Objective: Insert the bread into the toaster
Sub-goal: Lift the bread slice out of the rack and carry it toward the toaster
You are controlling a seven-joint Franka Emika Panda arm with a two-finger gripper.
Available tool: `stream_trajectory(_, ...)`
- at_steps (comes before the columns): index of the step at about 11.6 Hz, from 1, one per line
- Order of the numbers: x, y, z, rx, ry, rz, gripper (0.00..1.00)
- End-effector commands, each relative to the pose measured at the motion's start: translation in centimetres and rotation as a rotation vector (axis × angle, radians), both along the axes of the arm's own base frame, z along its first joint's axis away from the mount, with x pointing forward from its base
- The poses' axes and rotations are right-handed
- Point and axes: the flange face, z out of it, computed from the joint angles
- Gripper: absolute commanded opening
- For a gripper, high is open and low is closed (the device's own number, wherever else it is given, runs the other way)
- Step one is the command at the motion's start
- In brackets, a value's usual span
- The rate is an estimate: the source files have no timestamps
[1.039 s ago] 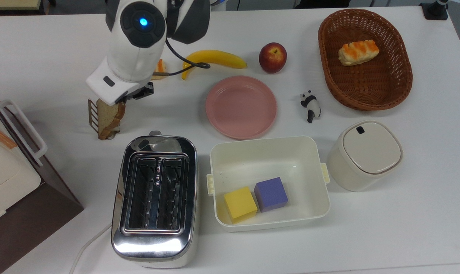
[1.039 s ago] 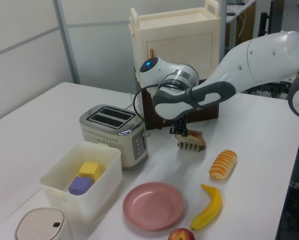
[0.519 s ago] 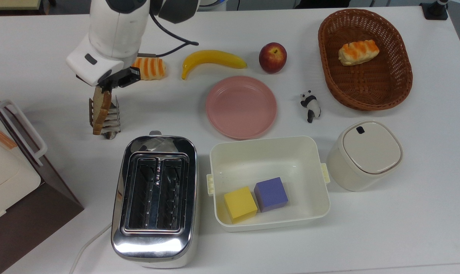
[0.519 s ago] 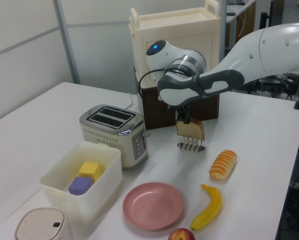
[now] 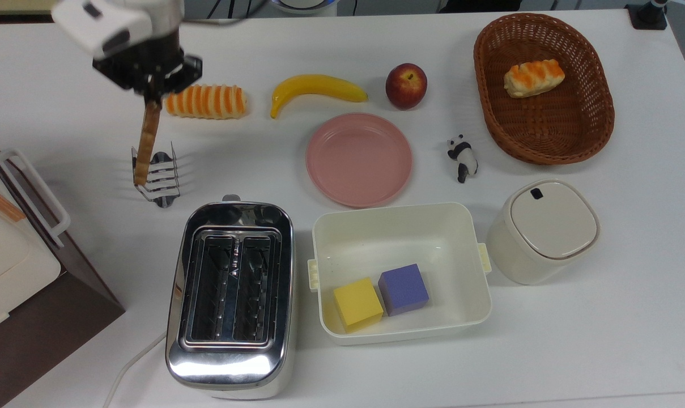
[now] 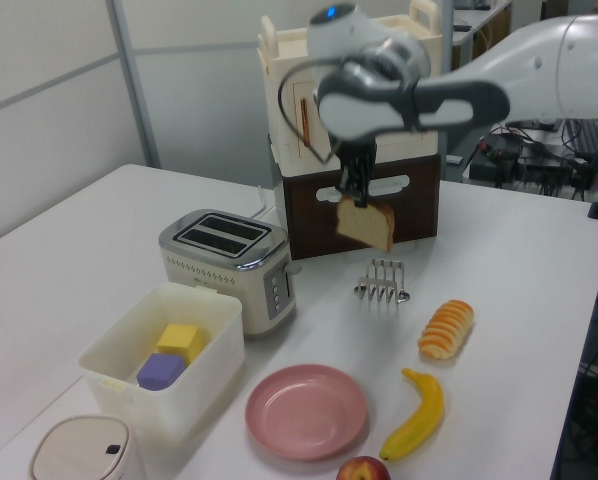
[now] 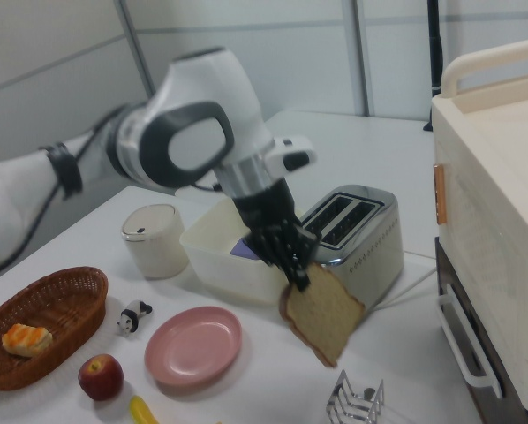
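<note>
I had the fingers (image 6: pixel 357 190) clamped on the top edge of the bread (image 6: pixel 366 223), which hung tilted in the air, clear of the wire toast rack (image 6: pixel 381 281) standing just below it on the tabletop (image 5: pixel 546 351). In the top view the slice appeared edge-on above the rack's left side. The toaster (image 5: pixel 230 297) stood near the rack, toward the top view's bottom, both slots empty. Beside the toaster, on the top view's right, sat a cream tub (image 5: pixel 400 226) holding a yellow cube (image 5: pixel 357 303) and a purple cube (image 5: pixel 403 289). A striped roll (image 5: pixel 207 101) lay near the rack on its far side from the toaster.
</note>
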Motion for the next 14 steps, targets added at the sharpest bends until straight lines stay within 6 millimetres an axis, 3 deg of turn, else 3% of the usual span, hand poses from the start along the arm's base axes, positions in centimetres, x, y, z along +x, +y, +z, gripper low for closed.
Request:
stream_trajectory(1, -0.2, 1.2, 2.9, 0.174, -0.048, -0.036, 0.00)
stream_trajectory(3, 0.6, 1.5, 5.4, 0.243, -0.152, -0.097, 0.00)
stream_trajectory(7, 3.2, 2.9, 8.4, 0.297, -0.454, -0.206, 0.00)
stream_trajectory(9, 5.4, 5.0, 8.5, 0.302, -0.554, -0.207, 0.00)
stream_trajectory(11, 6.7, 5.9, 8.5, 0.311, -0.592, -0.228, 0.00)
stream_trajectory(14, 8.5, 9.0, 5.9, 0.329, -0.603, -0.229, 0.00)
